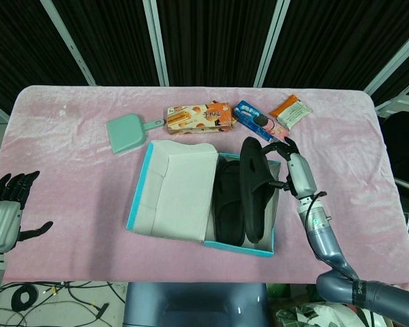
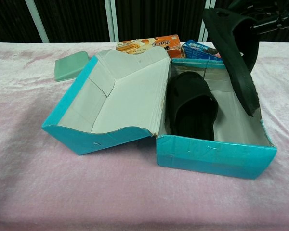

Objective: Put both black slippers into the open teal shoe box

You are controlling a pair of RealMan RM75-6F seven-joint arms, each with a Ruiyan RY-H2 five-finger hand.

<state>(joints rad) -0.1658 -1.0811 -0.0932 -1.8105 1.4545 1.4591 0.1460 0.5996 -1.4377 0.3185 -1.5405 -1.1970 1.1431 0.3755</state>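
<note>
The open teal shoe box (image 1: 268, 250) (image 2: 216, 156) lies mid-table with its lid folded out to the left. One black slipper (image 1: 228, 204) (image 2: 191, 106) lies flat in the box's left half. My right hand (image 1: 292, 167) (image 2: 274, 14) grips the second black slipper (image 1: 253, 189) (image 2: 233, 55) by its strap, tilted on edge over the box's right half, its lower end near the box's right wall. My left hand (image 1: 5, 216) hovers open off the table's front left corner, holding nothing.
Along the far side lie a pale green dustpan (image 1: 127, 132) (image 2: 70, 65), an orange biscuit box (image 1: 199, 117) (image 2: 149, 43), a blue cookie pack (image 1: 260, 123) (image 2: 200, 49) and an orange snack packet (image 1: 290, 111). Pink cloth (image 1: 68, 170) covers the table.
</note>
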